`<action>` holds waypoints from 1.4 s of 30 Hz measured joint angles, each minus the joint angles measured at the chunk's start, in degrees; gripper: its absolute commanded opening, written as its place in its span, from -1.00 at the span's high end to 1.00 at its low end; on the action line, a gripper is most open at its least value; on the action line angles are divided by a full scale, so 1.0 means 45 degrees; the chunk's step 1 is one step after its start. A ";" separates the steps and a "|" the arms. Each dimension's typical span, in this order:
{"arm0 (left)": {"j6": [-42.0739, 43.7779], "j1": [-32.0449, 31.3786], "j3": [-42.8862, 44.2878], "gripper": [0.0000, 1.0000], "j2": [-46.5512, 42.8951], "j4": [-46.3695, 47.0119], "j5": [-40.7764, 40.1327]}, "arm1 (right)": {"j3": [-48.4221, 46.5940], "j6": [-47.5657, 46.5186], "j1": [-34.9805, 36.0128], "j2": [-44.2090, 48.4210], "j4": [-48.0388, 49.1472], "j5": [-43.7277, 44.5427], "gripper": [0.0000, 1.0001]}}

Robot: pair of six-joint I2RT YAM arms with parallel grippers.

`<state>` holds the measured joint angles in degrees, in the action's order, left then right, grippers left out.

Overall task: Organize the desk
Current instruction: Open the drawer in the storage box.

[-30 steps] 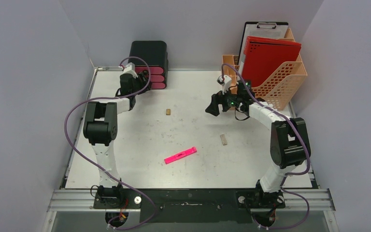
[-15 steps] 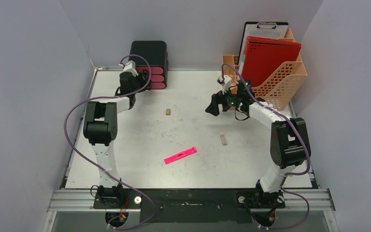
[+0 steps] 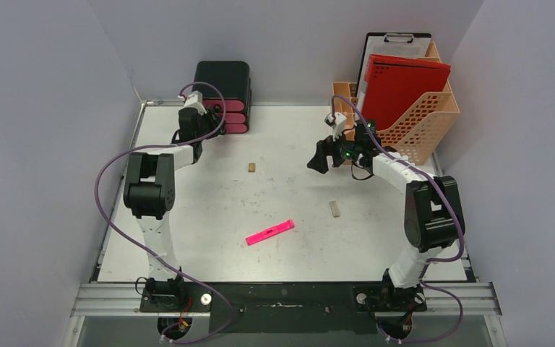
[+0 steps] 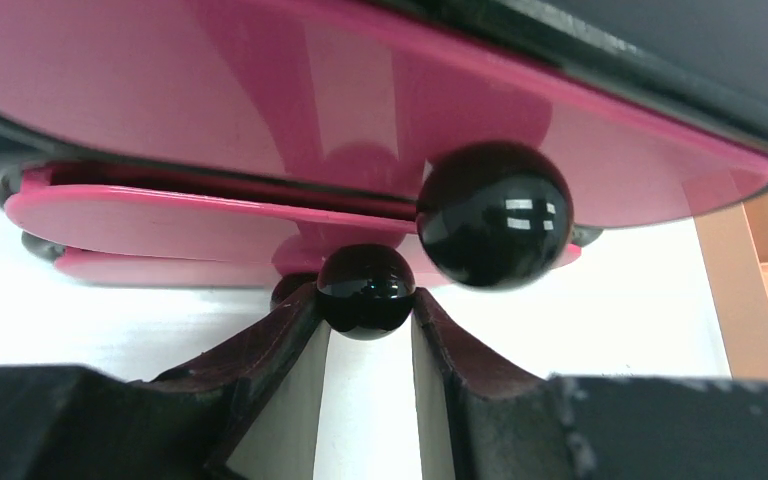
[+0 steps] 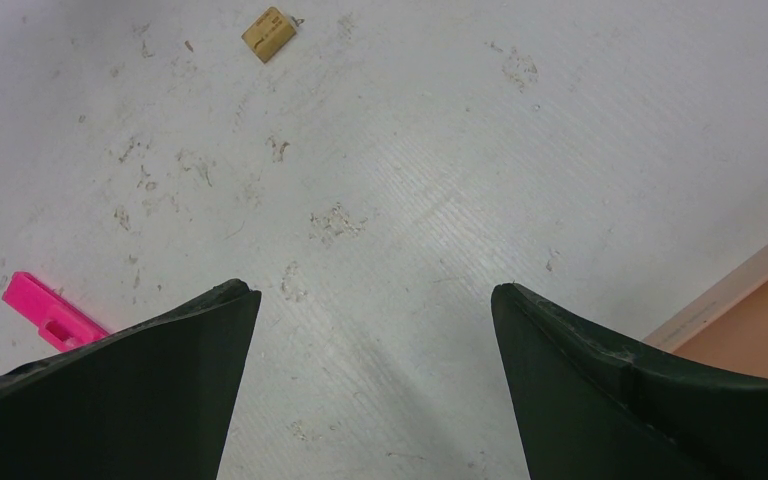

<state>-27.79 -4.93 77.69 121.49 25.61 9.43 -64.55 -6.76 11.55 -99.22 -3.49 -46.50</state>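
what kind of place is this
Probably a robot lab booth staged as an office: plain walls around a white desk, an orange file rack, a black drawer box with pink drawers.

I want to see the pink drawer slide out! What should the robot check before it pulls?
1. Left gripper straddles the black knob: ok.
2. Grip on the black knob is tight: cannot tell.
3. Right gripper open, empty and away from the drawer box: ok.
4. Tan block lies apart from the drawer box: ok.
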 measured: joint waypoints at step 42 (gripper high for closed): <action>0.0087 0.0141 -0.7388 0.00 -0.6382 -0.0466 0.0384 | -0.0758 -0.3934 0.1248 0.0000 -0.2953 0.0520 -0.80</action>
<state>-27.40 -4.29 44.45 92.77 23.51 11.16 -67.96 -24.47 17.17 -99.22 -16.78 -44.16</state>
